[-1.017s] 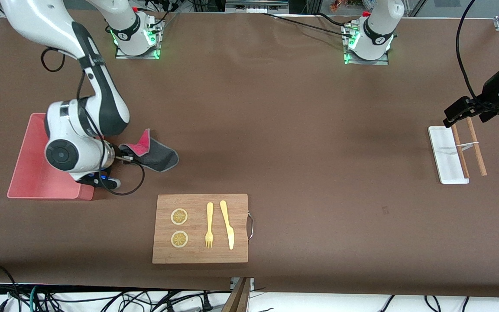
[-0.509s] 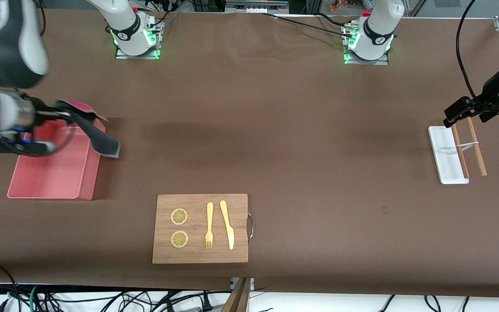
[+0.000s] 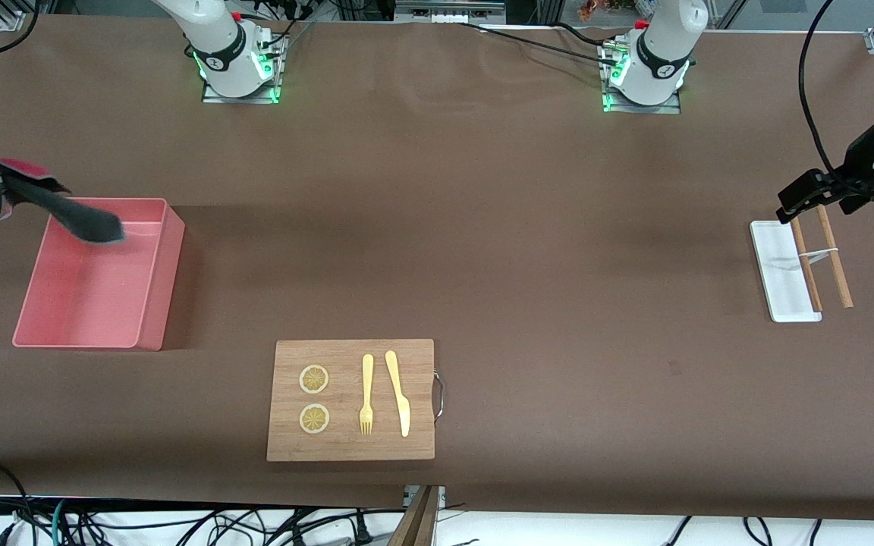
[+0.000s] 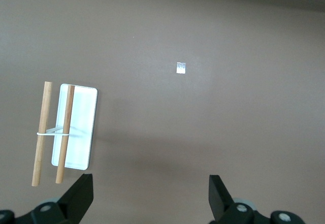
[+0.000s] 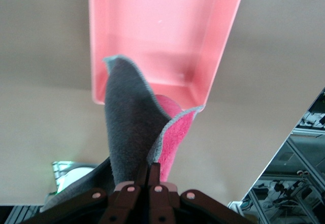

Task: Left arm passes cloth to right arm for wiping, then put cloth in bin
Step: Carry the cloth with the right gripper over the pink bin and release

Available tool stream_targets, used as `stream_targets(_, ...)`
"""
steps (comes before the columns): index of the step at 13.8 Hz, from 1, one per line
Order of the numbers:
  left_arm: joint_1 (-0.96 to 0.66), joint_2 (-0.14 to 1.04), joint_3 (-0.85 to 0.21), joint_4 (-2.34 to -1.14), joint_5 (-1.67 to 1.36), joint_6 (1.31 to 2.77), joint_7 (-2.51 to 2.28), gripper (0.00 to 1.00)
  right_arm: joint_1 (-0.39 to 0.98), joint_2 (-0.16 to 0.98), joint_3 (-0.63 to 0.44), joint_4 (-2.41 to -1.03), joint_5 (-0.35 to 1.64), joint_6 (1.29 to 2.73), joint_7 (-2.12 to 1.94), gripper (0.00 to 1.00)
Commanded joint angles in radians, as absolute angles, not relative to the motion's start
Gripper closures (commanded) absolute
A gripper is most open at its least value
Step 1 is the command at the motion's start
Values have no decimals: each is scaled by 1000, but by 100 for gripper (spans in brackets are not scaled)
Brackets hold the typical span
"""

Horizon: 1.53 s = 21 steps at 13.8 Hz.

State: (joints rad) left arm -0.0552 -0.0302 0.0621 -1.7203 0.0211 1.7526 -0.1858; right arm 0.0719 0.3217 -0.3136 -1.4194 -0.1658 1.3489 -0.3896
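The right gripper (image 5: 151, 176) is up in the air at the right arm's end of the table, fingers pinched together on the cloth (image 3: 58, 203), and that cloth hangs out over the bin's (image 3: 150, 262) edge farthest from the front camera. Look at the fold: dark grey face outward, a strip of magenta-pink showing along the top where it is clamped (the right wrist view shows the pink inner face curling out beside the grey). The cloth's loose end droops over the bin, pointing away from the right arm's end, not resting on the floor of the tub as far as the views show. The bin itself sits flat near the table's edge at the right arm's end.

Over at the left arm's end of the table, the left gripper (image 4: 151, 196) waits with its fingers spread wide, nothing between them, hovering above the white tray (image 3: 774, 269), which has two wooden sticks (image 3: 831, 254) along one long side, bound with a pale band.

Near the table edge closest to the front camera lies the cutting board (image 3: 422, 356), carrying two lemon slices (image 3: 314, 379), a fork (image 3: 366, 394) and a knife (image 3: 398, 392), side by side.
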Motion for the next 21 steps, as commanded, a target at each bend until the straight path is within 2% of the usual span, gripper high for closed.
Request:
stream_targets(1, -49, -17, 58, -1689, 14, 1730, -169, 0, 58, 340, -318, -1512, -183, 1466, -413, 100)
stream_targets(8, -49, -12, 58, -1687, 14, 1730, -170, 0, 43, 412, -321, -1776, -101, 1905, -396, 100)
stream_targets(9, -49, -12, 58, -1687, 14, 1730, -170, 0, 43, 423, -321, -1798, -101, 1960, -396, 96)
stream_targets(10, -49, -12, 58, -1687, 14, 1730, -170, 0, 43, 428, -321, -1802, -100, 1994, -396, 43)
stream_targets(11, -49, -12, 58, -1687, 14, 1730, -170, 0, 43, 426, -322, -1798, -100, 2002, -396, 0)
stream_targets(15, -49, -12, 58, -1687, 14, 1730, -172, 0, 43, 329, -322, -1769, -46, 1959, -402, 0)
stream_targets(19, -49, -12, 58, -1687, 14, 1730, -170, 0, 44, 243, -296, -1662, -43, 1739, -394, 0)
stream_targets(21, -49, -12, 58, -1687, 14, 1730, -170, 0, 44, 166, -224, -1657, -52, 1672, -254, 0)
